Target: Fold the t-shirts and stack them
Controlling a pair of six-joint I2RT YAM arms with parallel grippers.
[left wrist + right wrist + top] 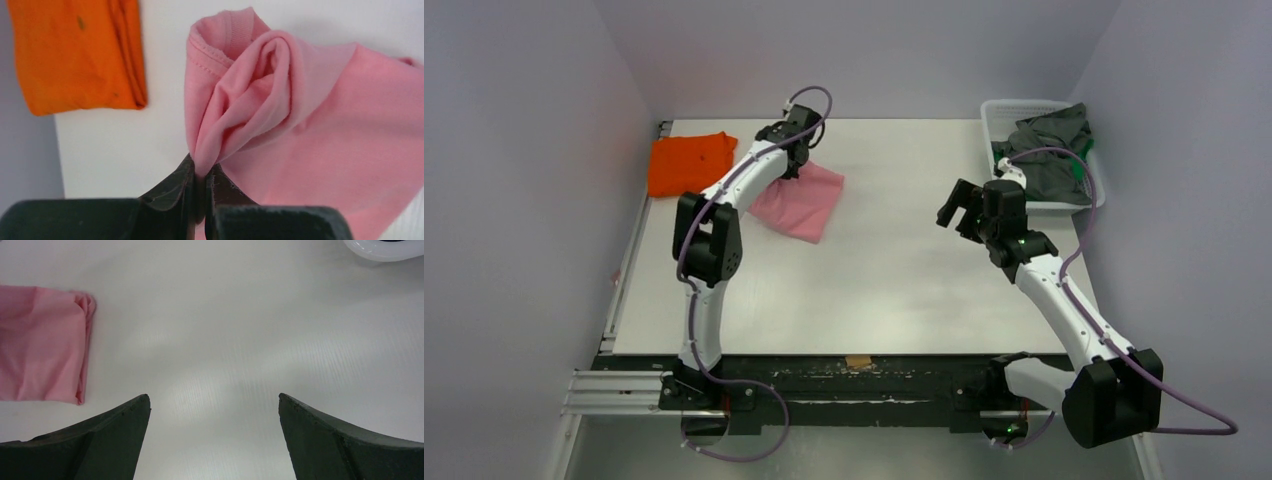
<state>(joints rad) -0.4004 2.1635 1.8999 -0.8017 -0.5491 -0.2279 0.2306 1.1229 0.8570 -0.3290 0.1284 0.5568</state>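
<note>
A robotics lab test cell: a plain white tabletop [894, 290] boxed in by bare pale walls [514, 200] on three sides, with a left arm [709, 235] and a right arm [1064, 295], both white and black, bolted to an aluminium rail [614, 390] at its near edge, and purple cables [812, 90] looping loose along them

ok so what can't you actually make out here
top external: the white basket holds heaped grey cloth; how many shirts lie under it is hidden.
top external: the left arm covers part of the pink t-shirt.
left wrist: the orange t-shirt is cut off by the top edge.
right wrist: only the basket's rim shows, cut by the top edge.
</note>
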